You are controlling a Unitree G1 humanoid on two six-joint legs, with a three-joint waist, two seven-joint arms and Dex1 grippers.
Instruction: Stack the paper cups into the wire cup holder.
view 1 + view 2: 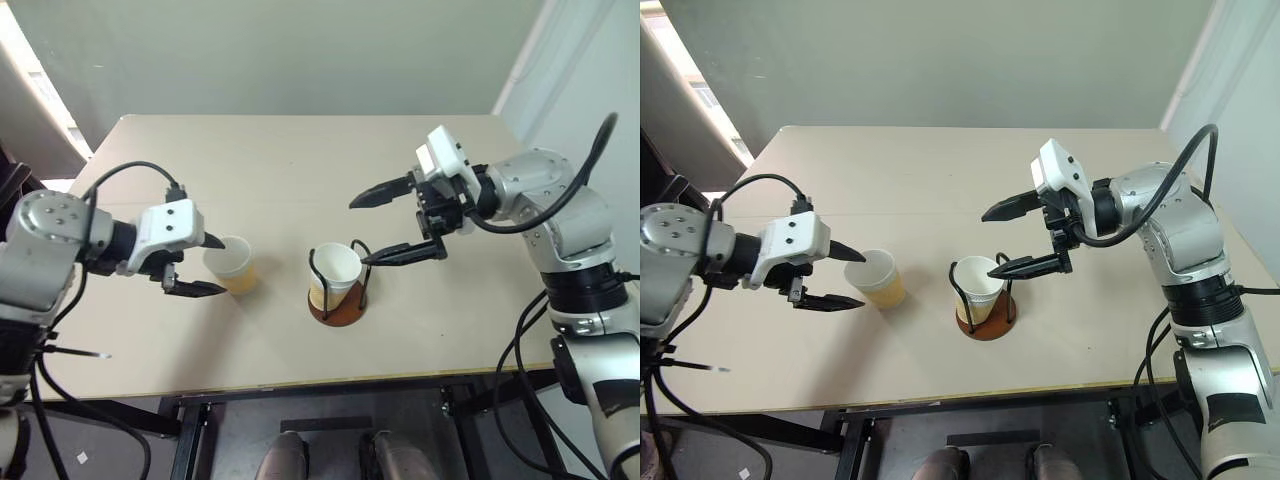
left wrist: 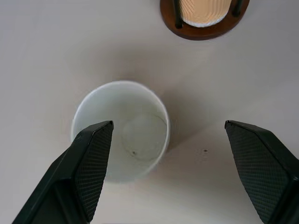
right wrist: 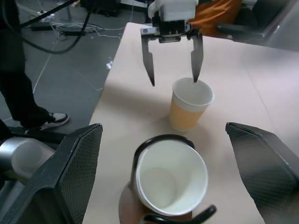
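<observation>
On the beige table (image 1: 300, 170), your wire cup holder (image 1: 339, 300) stands near the front edge, its reddish-brown disc base flat on the top and its thin black wire loops rising around a paper cup (image 1: 335, 270) that sits inside, mouth up. How many cups are nested there cannot be told from these views. A second paper cup (image 1: 231, 264) stands upright on the bare table at nine o'clock from the holder, near it but clearly apart, white inside and pale yellow-orange outside.

Your left gripper (image 1: 198, 264) comes in from nine o'clock with its two black fingers spread wide. One fingertip hangs over the loose cup's rim, the other lies on the near side of the cup, toward six o'clock; whether either one touches the paper cannot be told. From the left wrist, the cup's open mouth lies between the two finger pads (image 2: 88, 172), closer to one of them, with the holder's base beyond it.

Your right gripper (image 1: 381, 226) hovers at about two o'clock from the holder, pointing toward nine o'clock, fingers spread wide and holding nothing. Its lower fingertip hangs just beside the rim of the cup in the holder, and the upper finger is well above it. The right wrist camera looks down between the spread fingers onto that cup, with the loose cup and the left gripper beyond.
</observation>
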